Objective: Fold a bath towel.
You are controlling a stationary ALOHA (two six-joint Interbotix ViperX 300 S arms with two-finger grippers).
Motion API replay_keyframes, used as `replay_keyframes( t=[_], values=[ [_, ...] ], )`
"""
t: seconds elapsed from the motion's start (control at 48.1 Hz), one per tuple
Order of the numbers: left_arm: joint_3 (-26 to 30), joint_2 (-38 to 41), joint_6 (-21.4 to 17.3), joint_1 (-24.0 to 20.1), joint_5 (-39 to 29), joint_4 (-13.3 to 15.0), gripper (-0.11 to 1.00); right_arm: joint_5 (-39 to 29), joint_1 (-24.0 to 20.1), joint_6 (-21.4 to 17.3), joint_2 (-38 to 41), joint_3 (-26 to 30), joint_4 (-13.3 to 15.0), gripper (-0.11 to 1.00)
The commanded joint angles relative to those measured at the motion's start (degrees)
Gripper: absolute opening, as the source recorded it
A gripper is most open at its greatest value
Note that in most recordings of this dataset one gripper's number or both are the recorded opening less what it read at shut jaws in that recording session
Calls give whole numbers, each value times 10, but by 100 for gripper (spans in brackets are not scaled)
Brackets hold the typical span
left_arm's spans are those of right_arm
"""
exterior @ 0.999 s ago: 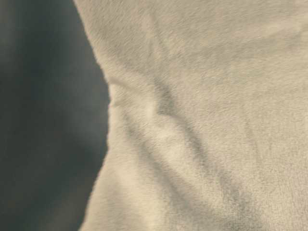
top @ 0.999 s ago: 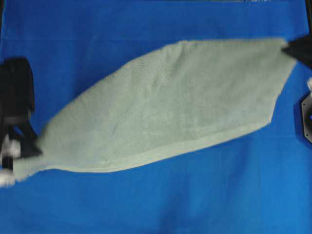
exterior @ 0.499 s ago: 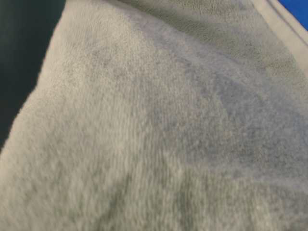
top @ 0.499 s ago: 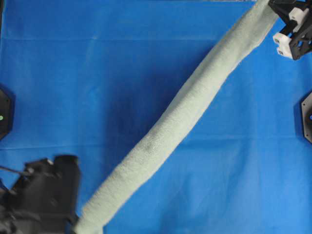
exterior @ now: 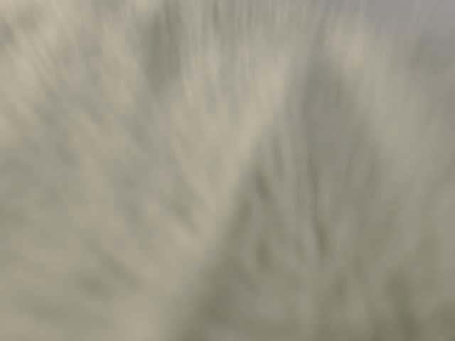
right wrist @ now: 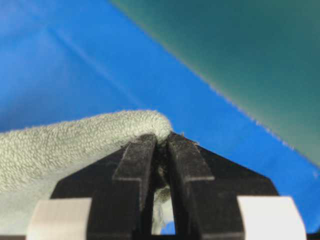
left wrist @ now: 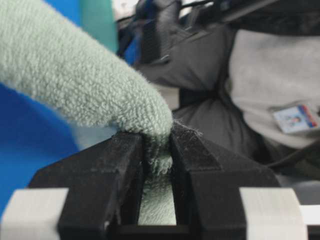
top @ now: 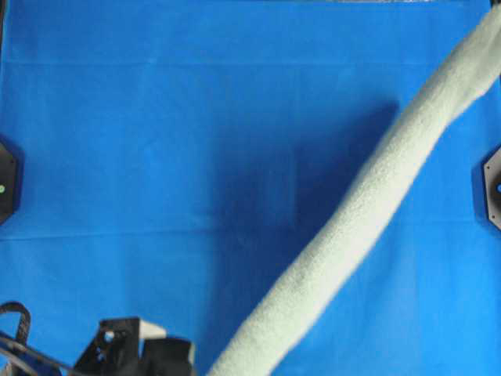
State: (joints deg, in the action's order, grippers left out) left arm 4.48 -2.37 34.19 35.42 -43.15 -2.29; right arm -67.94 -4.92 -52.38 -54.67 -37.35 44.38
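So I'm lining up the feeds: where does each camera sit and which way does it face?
Overhead: above, looking straight down on the blue cloth and the stretched towel; left arm at bottom edge.
Table-level: low; blurred towel fills it, no robot.
Left wrist: behind the left gripper, shut on towel.
Right wrist: behind the right gripper, shut on towel.
All four views share the towel.

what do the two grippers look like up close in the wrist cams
Both look alike. The left gripper and the right gripper each have two matte black wedge-shaped fingers that taper toward the tips, mounted on pale grey-white blocks at the base. No markings show, and no cables are visible on either.
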Motion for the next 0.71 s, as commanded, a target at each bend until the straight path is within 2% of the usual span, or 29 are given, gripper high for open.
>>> replay_keyframes(
  t=[0.0, 0.125, 0.25, 0.395, 0.52, 0.687],
  values=[
    [20, -9, -3, 4, -1, -1, 12, -14, 1, -2, 25, 5, 18, 10],
    [-15, -25, 2, -8, -13, -1, 12, -12, 44, -1, 93, -14, 46, 10],
    [-109, -60, 26, -39, -11, -1, 12, 24, 135, 2, 194, -21, 47, 10],
    [-256, -105, 84, -79, 12, 0, 12, 184, 229, 3, 331, -17, 47, 10],
    [-391, -145, 142, -105, 67, 0, 12, 333, 293, 4, 443, 5, 47, 10],
    [-509, -164, 192, -130, 111, 0, 12, 447, 336, 18, 555, 51, 51, 10]
  ],
)
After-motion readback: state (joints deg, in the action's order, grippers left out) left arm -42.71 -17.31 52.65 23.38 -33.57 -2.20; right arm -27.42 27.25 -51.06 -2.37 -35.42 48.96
